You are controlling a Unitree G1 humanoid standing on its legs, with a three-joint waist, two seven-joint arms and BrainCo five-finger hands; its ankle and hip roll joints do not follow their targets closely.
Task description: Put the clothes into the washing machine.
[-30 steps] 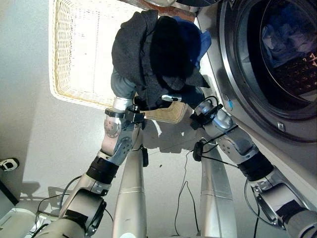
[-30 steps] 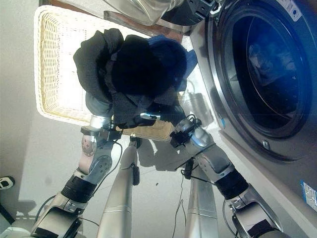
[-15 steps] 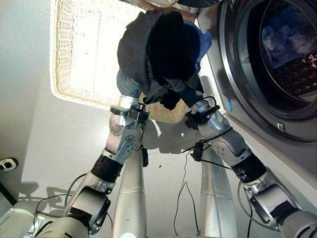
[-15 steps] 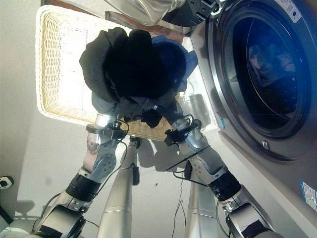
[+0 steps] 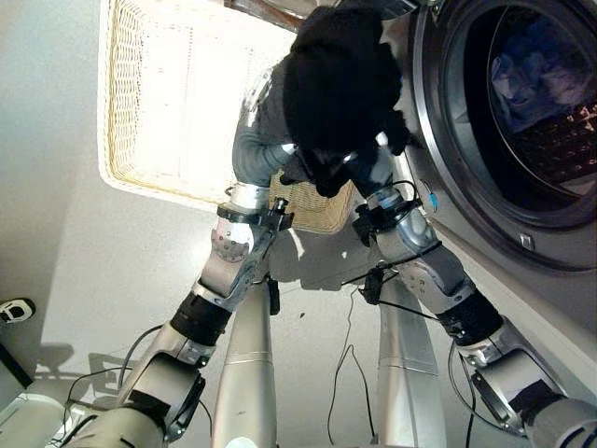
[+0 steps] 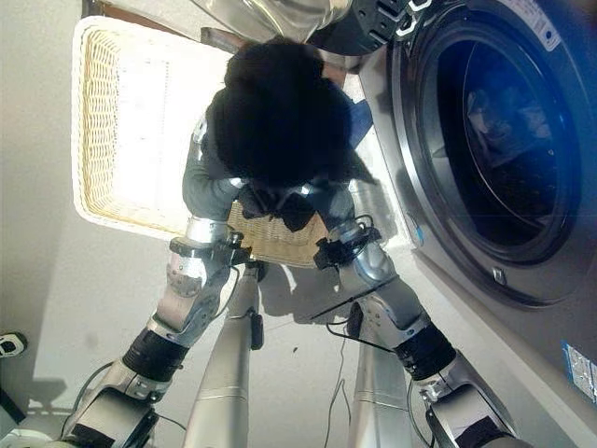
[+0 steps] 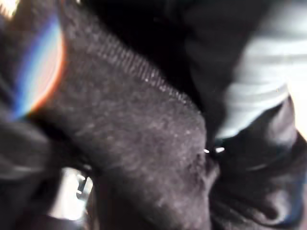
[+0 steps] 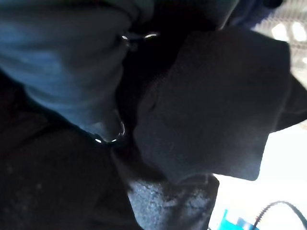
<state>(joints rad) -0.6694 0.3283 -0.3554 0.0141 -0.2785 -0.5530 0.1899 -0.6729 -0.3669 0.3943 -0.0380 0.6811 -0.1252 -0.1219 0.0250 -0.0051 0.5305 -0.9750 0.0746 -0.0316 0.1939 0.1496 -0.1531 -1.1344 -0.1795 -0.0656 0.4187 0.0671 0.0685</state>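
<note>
Carrying the bundle of clothes (image 5: 336,89) up toward the washing machine (image 5: 485,233)

I have the dark bundle raised between both arms above the wicker basket (image 5: 168,103), just beside the open drum (image 5: 550,103); my hands are buried under the cloth, so I cannot tell how my fingers sit. Next, I judge, comes swinging it right, over the door rim, and pushing it in
</note>
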